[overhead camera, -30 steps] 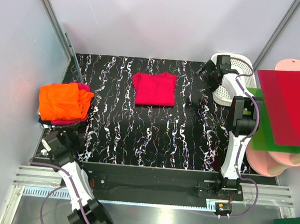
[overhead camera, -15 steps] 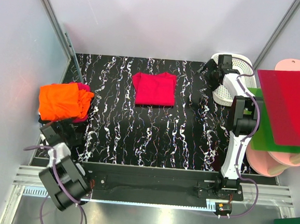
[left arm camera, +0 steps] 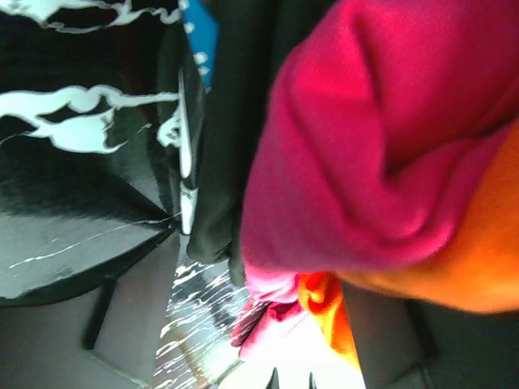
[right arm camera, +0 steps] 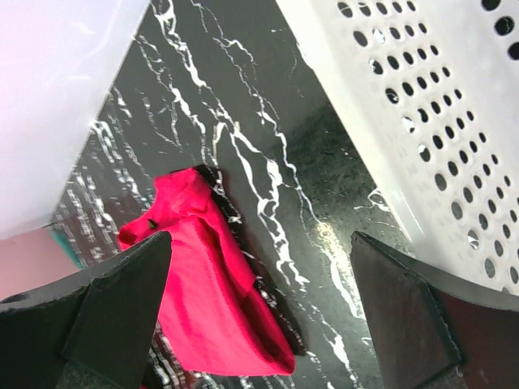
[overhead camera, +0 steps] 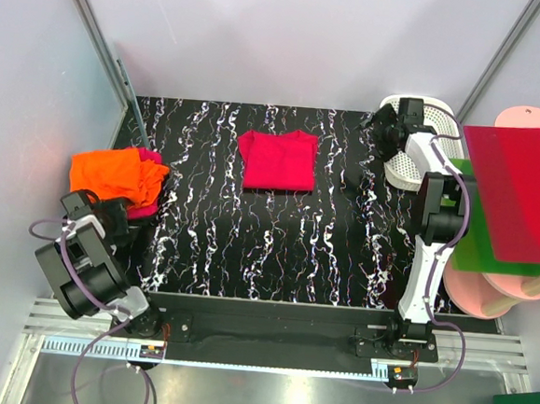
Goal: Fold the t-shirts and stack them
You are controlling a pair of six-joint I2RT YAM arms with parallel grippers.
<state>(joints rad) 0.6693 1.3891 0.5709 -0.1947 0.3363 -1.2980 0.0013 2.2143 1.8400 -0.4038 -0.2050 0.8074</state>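
Only your right wrist view shows the right gripper [right arm camera: 259, 304] spread wide, empty; left gripper [overhead camera: 117, 216], beside the bright orange cloth t-shirt [overhead camera: 106, 175]: can't tell.

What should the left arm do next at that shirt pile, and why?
Probably close the left gripper on the crimson-pink t-shirt: the wrist view shows that cloth right up close, beside the orange t-shirt, both already folded.
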